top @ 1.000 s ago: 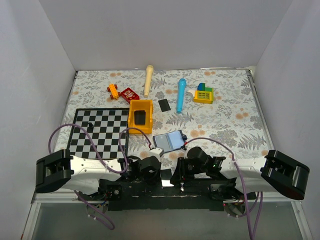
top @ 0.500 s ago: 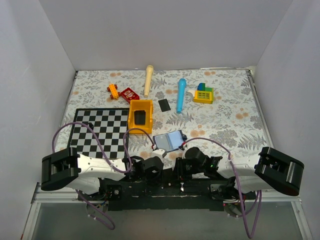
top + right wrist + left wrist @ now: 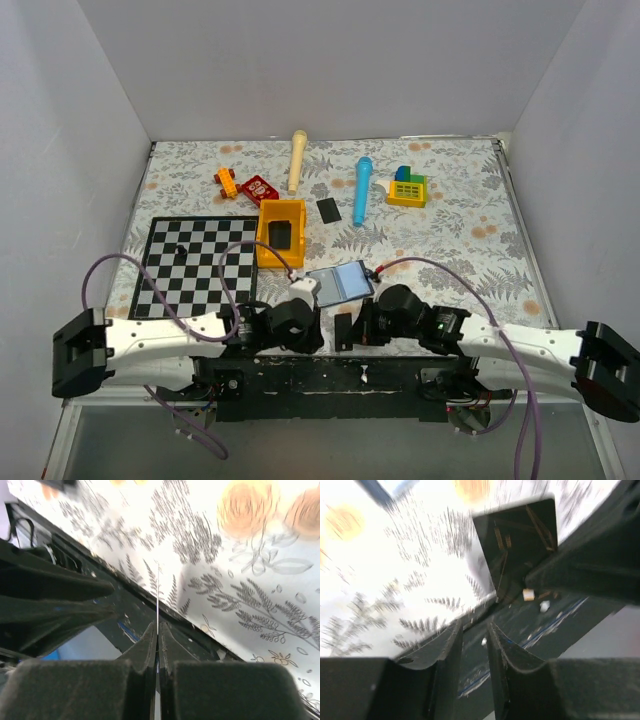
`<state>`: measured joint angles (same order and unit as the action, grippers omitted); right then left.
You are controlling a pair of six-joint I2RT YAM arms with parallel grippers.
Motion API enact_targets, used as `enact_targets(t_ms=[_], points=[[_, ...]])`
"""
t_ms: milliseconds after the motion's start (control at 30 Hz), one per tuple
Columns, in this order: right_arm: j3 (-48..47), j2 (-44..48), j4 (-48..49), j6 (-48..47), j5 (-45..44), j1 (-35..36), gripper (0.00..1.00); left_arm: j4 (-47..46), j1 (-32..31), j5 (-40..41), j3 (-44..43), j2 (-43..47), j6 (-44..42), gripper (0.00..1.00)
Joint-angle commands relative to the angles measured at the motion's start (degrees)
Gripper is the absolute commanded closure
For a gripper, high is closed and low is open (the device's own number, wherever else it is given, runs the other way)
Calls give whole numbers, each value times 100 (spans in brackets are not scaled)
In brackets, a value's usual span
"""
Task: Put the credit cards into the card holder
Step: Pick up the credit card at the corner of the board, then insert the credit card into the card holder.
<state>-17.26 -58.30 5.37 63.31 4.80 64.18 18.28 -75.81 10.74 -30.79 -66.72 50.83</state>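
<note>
Black left pincer (image 3: 474,627) is a little open and holds nothing. Just to its right one credit card (image 3: 520,550) stands on its edge, squeezed tight in the right pincer (image 3: 157,626). The open card holder (image 3: 340,283) lies just ahead of both pincers. A second ago this card lay flat by the table's near edge.

Top view: even, diffuse overhead light, sharp focus, short soft shadows beside objects on the floral cloth (image 3: 450,250). Left wrist view: heavy motion blur. The floral cloth is overexposed to near white, and the credit card (image 3: 520,540) carries mirror-like reflections. Right wrist view: the floral cloth is blown out, and the foreground below it is dark and defocused.
</note>
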Motion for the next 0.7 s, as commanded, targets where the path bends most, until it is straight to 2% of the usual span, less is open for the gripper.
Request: enact_targets(t_ms=[0,133,267,367,467,667], points=[[-1093,609,-1923,-1046,-1244,-256,99,562,995,544,-533,756,-459,72],[-1824,391,-2548,-2005,-868,-1186,99,159,2261,184,-656,810,-977,69],[-2316,-188,-2496,-2655,379,-2478,99,-202,2966,-80,-1034,161,-1285,68],[-2966,-847,-2794,-3358,863,-2875,99,-176,3028,-168,-1430,-384,-1400,70],[-3388,-1463,-2875,-3860,1382,-3060,99,-447,3028,-440,-1334,-631,-1383,71],[-3451,-2149,-2260,-4168,2209,-3289,99,-659,3028,-529,-1167,-807,-1365,72]])
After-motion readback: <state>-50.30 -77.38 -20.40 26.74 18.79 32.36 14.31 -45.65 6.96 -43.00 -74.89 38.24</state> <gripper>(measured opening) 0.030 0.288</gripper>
